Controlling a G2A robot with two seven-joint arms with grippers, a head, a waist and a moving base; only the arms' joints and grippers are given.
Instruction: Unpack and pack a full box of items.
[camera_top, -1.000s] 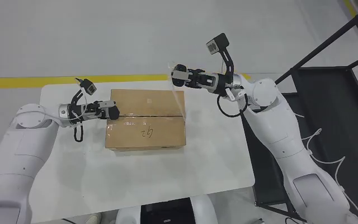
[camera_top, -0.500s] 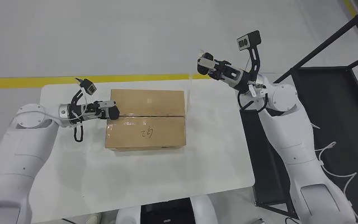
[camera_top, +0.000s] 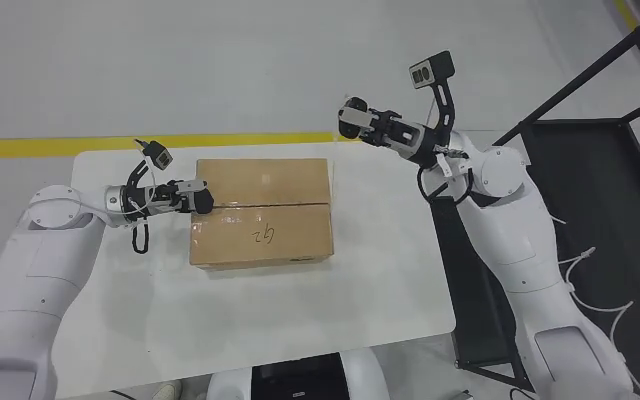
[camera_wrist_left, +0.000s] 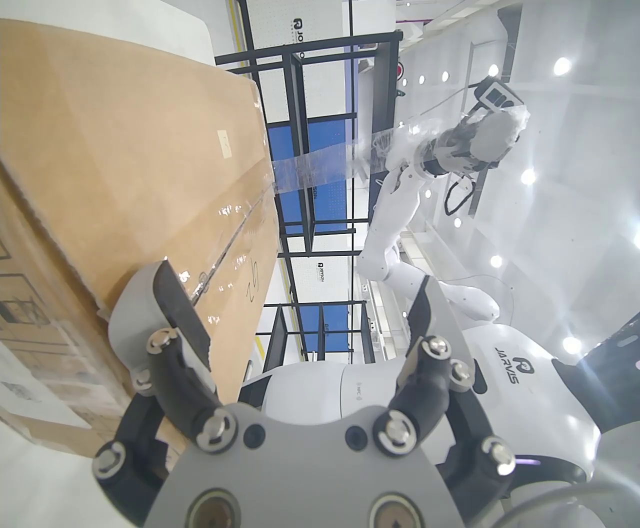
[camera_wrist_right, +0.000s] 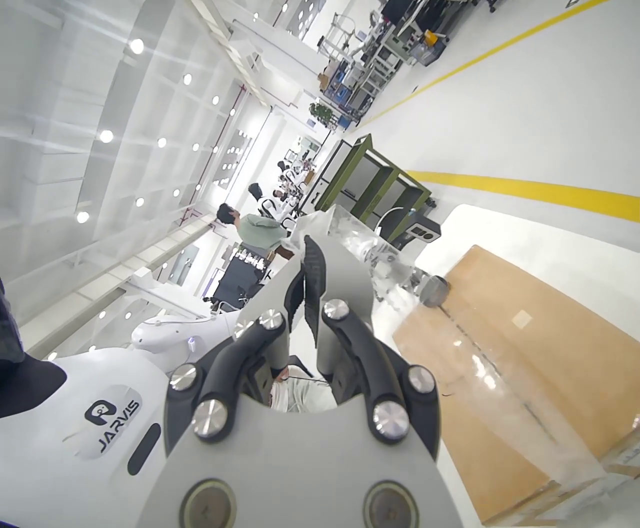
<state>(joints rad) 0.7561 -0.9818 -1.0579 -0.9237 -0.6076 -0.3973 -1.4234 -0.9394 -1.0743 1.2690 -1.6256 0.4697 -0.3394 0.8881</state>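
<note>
Box (camera_top: 262, 210) lies lengthwise, side to side on the table (camera_top: 380, 290), handwriting on top; left gripper (camera_top: 203, 193) spread at its end, right gripper (camera_top: 350, 110) pinching tape (camera_wrist_left: 320, 167).

Closed flaps are hiding the contents of the cardboard box (camera_top: 262, 212). Crumpled clear tape (camera_wrist_right: 360, 240) is wrapping around the right gripper (camera_wrist_right: 306, 250), obscuring its fingertips. The left gripper (camera_top: 203, 196) is covering part of the box's left edge

The right pincer (camera_top: 349, 113) has pulled up and away from the box (camera_top: 263, 210). The clear tape (camera_wrist_left: 320, 167) it grips now stretches farther off the seam.
</note>
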